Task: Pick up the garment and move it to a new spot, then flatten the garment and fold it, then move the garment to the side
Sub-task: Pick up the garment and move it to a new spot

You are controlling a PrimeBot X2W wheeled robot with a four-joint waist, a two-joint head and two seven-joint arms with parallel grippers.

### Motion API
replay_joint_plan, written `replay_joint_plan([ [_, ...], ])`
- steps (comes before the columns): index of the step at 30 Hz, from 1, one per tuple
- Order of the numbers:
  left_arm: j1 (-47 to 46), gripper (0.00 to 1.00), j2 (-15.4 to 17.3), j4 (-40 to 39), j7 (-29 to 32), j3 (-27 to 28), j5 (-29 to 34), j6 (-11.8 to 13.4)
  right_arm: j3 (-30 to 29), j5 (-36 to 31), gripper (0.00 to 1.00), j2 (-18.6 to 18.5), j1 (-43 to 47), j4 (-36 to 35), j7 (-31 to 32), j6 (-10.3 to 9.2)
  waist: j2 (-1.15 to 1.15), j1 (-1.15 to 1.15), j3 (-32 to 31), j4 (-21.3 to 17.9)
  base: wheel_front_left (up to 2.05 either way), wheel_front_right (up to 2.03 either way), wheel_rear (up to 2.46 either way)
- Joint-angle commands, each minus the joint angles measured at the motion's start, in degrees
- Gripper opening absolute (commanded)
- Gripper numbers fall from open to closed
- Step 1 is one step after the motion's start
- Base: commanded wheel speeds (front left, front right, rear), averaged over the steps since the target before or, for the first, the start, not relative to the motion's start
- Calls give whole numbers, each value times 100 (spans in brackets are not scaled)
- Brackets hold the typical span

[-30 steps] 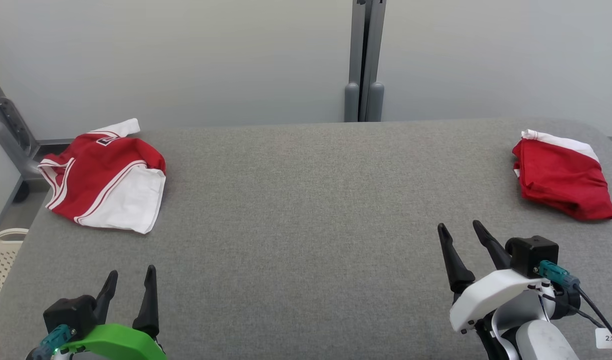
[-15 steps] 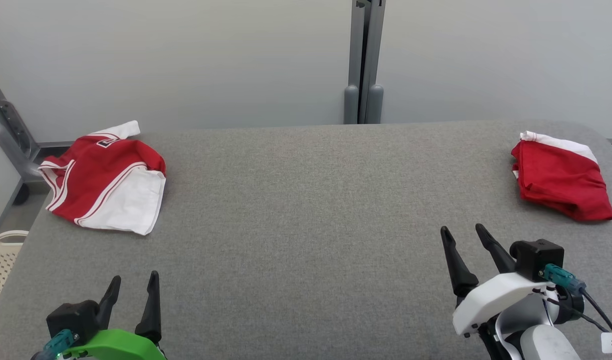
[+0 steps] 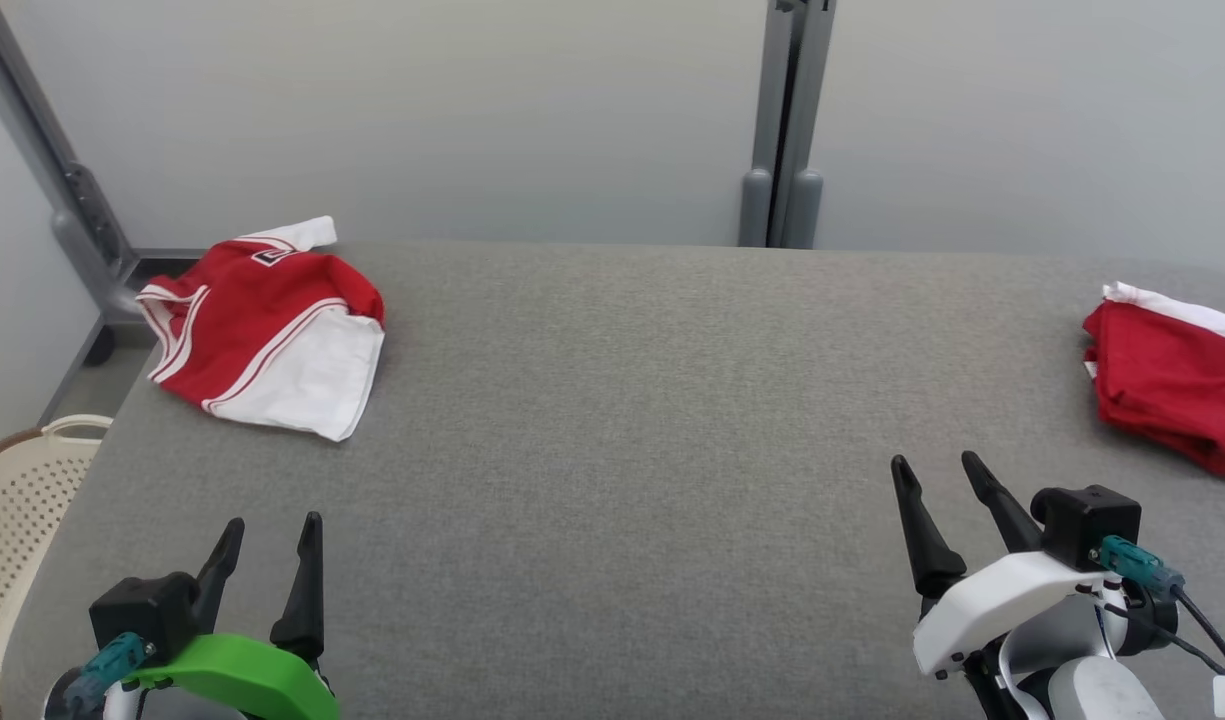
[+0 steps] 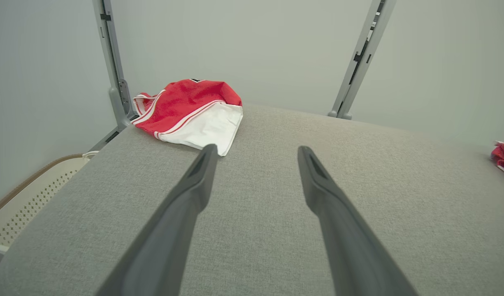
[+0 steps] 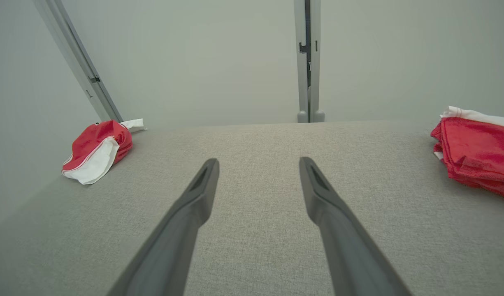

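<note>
You had two garments, one red, white-panelled, rumpled at the tabletop's (image 3: pixel 612 420) far-left corner, the other folded at the far right; left gripper (image 3: pixel 274 520) and right gripper (image 3: pixel 936 460) spread, empty.

- Item one, the red-and-white garment (image 3: pixel 267 325): lies at the far left corner of the grey table (image 3: pixel 652 450), loosely bunched and not flat. The body is red with white stripe trim. A broad white panel faces the near side, and a white flap sticks out at the far edge.
- Item two, the red garment (image 3: pixel 1172 385): lies at the table's far right, well apart from item one. It is folded into a compact stack with layered edges showing and a white band along its far edge. The head view cuts off its right side.
</note>
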Motion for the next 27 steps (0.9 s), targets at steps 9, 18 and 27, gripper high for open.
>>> replay_joint_plan([
  [9,-194,100,198,-355,156,-24,157,131,49,152,100,-4,-61,11,-194,-5,0,0,140,1613,0,0,0],
  [18,-10,100,147,-528,-17,209,120,350,402,113,100,-10,-503,124,-184,-4,0,0,472,2139,0,0,0],
  [27,154,100,160,-616,-101,350,152,401,534,139,100,-11,-720,373,-271,-4,0,0,519,2164,0,0,0],
])
